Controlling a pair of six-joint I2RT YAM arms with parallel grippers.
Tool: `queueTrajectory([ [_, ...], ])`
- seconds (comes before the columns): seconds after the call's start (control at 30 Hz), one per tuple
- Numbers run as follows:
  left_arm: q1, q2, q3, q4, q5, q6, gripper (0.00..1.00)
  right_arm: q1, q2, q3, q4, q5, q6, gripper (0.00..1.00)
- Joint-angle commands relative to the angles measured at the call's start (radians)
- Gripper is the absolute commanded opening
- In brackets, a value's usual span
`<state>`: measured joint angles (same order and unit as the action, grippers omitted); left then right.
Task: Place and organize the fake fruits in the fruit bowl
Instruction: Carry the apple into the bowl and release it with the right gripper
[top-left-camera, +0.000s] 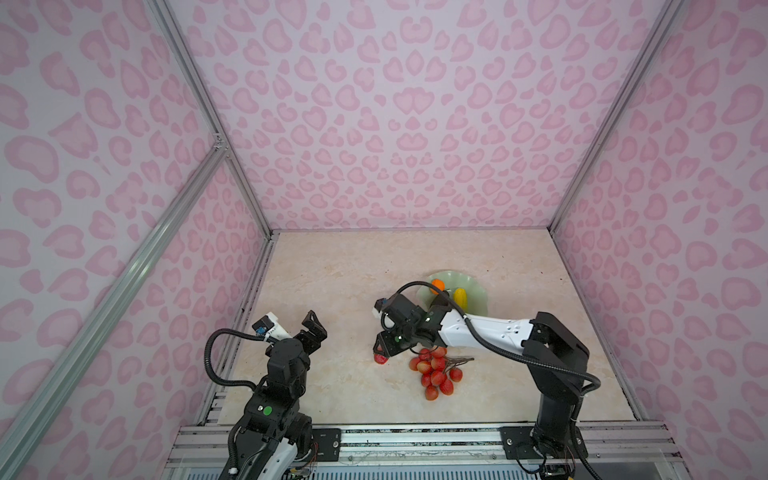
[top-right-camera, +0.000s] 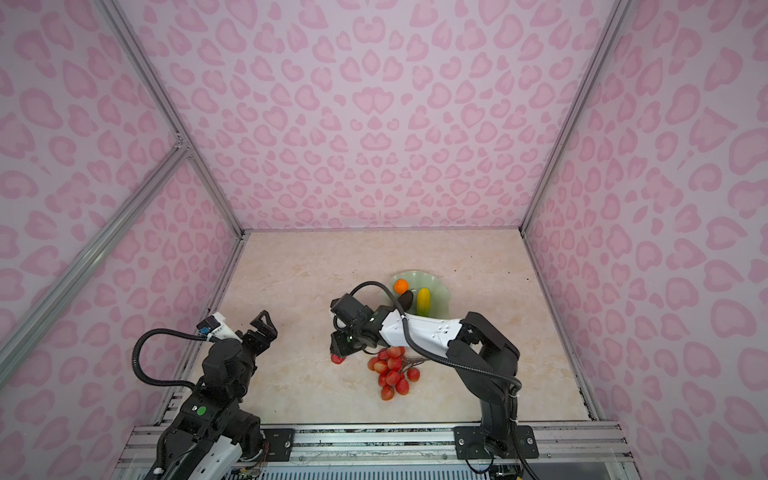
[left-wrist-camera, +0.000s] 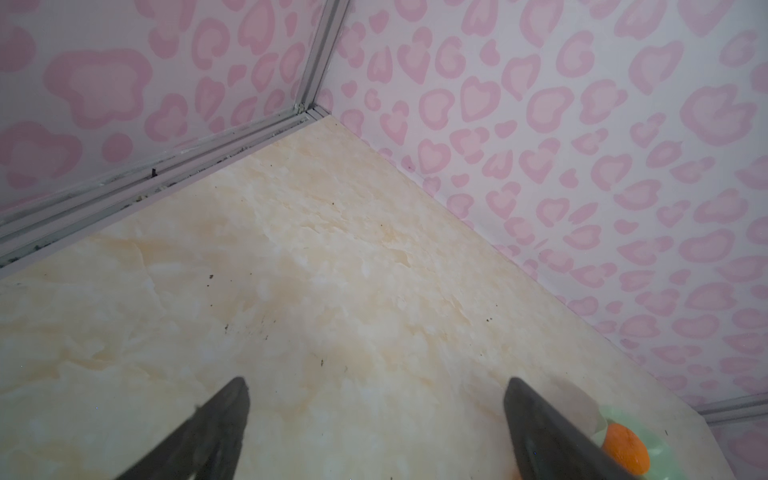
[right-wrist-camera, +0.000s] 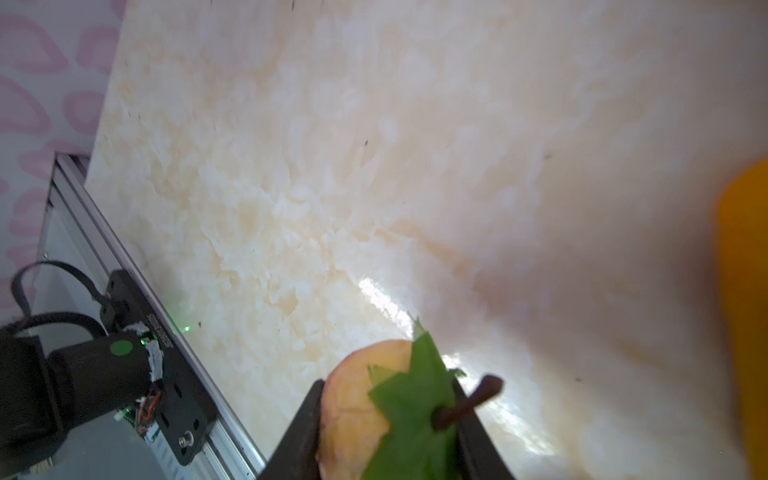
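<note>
Top views are showing the bunch of red berries (top-left-camera: 434, 374) lying nearest on the counter (top-left-camera: 332, 282), outside the fruit bowl. Just beside it, the right gripper (top-left-camera: 381, 352) is sitting clamped on the strawberry (right-wrist-camera: 353, 399), jaws pressing both flanks. Whether the piece is clear of the counter cannot be told. Further back, the left gripper (top-left-camera: 313, 330) is hanging with jaws wide apart, holding nothing. Farthest, the fruit bowl (top-left-camera: 476, 286) is carrying the small orange (top-left-camera: 437, 285), the green-yellow oblong (top-left-camera: 460, 297) and the dark avocado (top-right-camera: 405, 300). Judgement: roughly half done, with strawberry and berries awaiting placement. An orange-yellow piece (right-wrist-camera: 744, 311) is showing blurred in the right wrist view, position undetermined.
</note>
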<state>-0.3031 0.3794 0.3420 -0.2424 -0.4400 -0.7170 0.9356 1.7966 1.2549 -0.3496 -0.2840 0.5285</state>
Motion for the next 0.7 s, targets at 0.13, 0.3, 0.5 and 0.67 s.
queueTrajectory([
  [0.13, -0.001, 0.188, 0.052, 0.077, 0.169, 0.012, 0.95, -0.233, -0.184, -0.111, -0.033, 0.170, -0.078, 0.30],
  [0.3, -0.002, 0.350, 0.114, 0.118, 0.295, 0.037, 0.93, -0.355, -0.265, -0.214, 0.058, 0.196, -0.049, 0.30],
  [0.5, -0.003, 0.475, 0.141, 0.196, 0.410, 0.029, 0.90, -0.394, -0.268, -0.287, 0.136, 0.232, -0.007, 0.31],
  [0.67, -0.023, 0.554, 0.167, 0.224, 0.450, 0.030, 0.88, -0.424, -0.264, -0.356, 0.206, 0.225, 0.038, 0.33],
])
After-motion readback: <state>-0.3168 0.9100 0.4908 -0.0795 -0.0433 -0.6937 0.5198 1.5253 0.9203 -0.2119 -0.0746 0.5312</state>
